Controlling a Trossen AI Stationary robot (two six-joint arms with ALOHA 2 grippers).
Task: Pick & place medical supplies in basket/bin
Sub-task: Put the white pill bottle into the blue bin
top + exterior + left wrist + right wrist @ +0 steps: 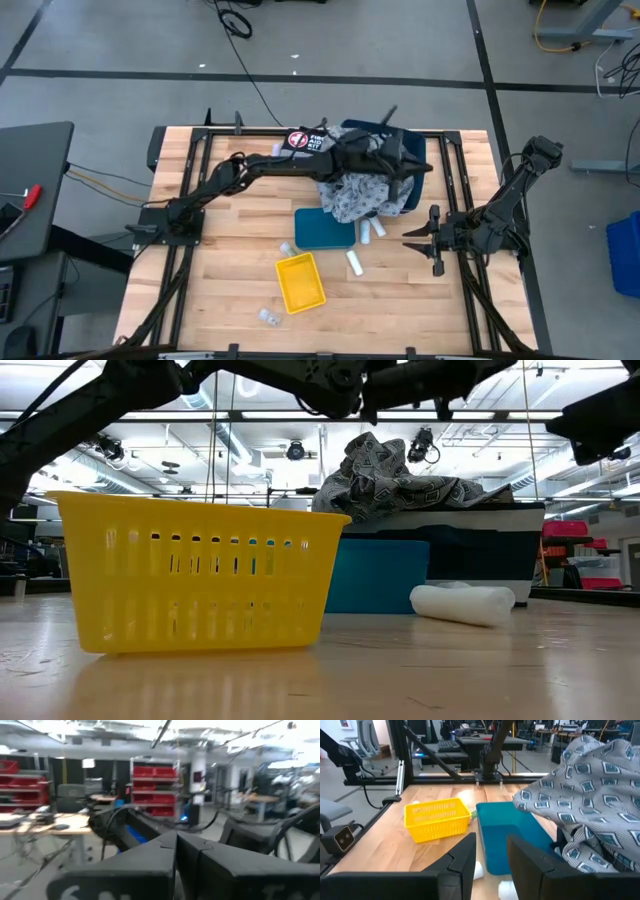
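Observation:
A grey cloth with a square pattern (358, 192) is heaped in a dark bin (412, 140) at the table's far middle. Its lower folds hang over the bin's near rim above a teal bin (323, 230). In the low view the cloth (400, 485) rises above the bin's rim. White rolls lie on the table near the teal bin (367, 230) (355, 263) (288, 248). Small clear packets (268, 317) lie near the table's near edge. No blue-green cloth can be made out. My left gripper (410, 160) (176, 837) is shut and held level above the cloth. My right gripper (408, 241) (491, 845) is open, raised over the table's right, pointing left at the rolls.
A yellow slotted basket (300, 282) (190, 570) stands on the near middle of the table, and the right wrist view shows it (437, 819) left of the teal bin (507, 832). One roll (465, 603) lies right of the basket in the low view. Black frame rails run along the table's edges.

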